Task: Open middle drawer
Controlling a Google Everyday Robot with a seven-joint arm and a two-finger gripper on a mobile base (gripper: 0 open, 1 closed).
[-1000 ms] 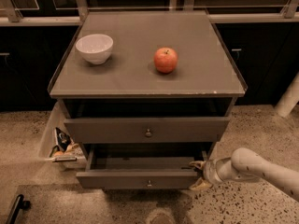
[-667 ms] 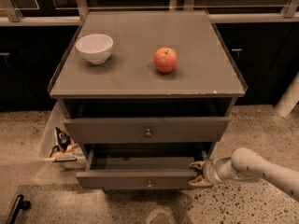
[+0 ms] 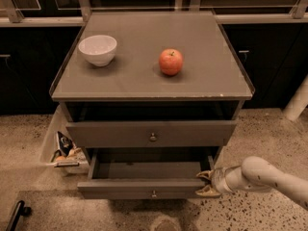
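The middle drawer (image 3: 120, 188) is the low grey-brown front with a small round knob (image 3: 153, 194). It stands pulled out, with its inside (image 3: 149, 170) showing and bare. My gripper (image 3: 206, 183) is at the right end of that front, coming in from the right. One finger is above the front's edge and one below, closed on it. The taller-fronted top drawer (image 3: 110, 134) with its own knob (image 3: 153, 137) sits above, slightly out. No third drawer front shows.
A white bowl (image 3: 97, 49) and a red apple (image 3: 171, 61) rest on the cabinet top (image 3: 211, 81). A white bin with packets (image 3: 61, 150) stands left of the cabinet. A black handle (image 3: 15, 214) lies on the floor at lower left. Dark cabinets line the back.
The middle drawer front has come slightly further out toward the camera, and my gripper has moved with it. The bowl and apple have not moved.
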